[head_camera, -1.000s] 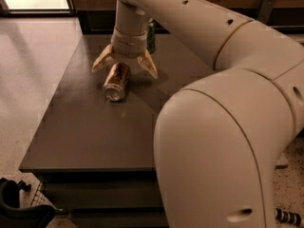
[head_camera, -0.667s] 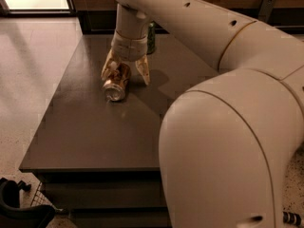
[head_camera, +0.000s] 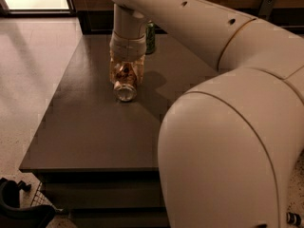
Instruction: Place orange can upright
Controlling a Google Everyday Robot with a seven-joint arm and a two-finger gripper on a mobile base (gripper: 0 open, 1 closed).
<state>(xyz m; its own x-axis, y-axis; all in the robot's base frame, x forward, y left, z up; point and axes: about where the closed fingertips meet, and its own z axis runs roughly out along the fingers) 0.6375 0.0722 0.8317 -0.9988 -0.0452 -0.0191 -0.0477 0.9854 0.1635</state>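
The orange can (head_camera: 125,87) lies on its side on the dark table (head_camera: 90,127), its silver end facing the camera. My gripper (head_camera: 126,75) comes down on it from above, and its translucent fingers (head_camera: 114,72) are closed against both sides of the can. The can still rests on the tabletop. The arm's white wrist stands straight above it.
A green can (head_camera: 150,37) stands upright at the back of the table, just behind and right of the gripper. My large white arm fills the right of the view and hides that side of the table. The table's left and front edges drop to a tiled floor.
The fingers were spread wide around the can and have closed onto it. The gripper has dropped lower and the can has turned slightly.
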